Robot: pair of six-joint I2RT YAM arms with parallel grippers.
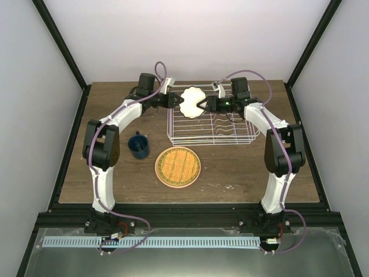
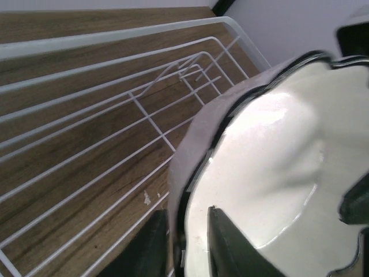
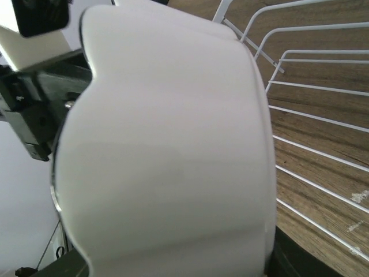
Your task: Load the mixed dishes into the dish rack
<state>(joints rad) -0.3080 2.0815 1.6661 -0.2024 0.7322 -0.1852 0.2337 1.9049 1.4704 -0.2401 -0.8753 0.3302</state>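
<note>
I see the white scallop-edged bowl [image 1: 192, 101] up in the air, tipped on its edge over the far left corner of the rack [image 1: 228, 130], a white wire basket sitting far right of centre. The dark blue mug [image 1: 138, 145] stands upright, left of the rack. The orange plate [image 1: 177, 167] lies flat, just in front of the rack. There's a pinkish ring around it, and I can't tell if that's the pink plate underneath.

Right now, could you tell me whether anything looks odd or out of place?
The bowl hangs above the far left corner of the rack, the left pincer opening at its rim and the right pincer at the opposite edge, its grip unclear. Two pincers on one bowl stands out. Nothing looks spilled or broken.
</note>
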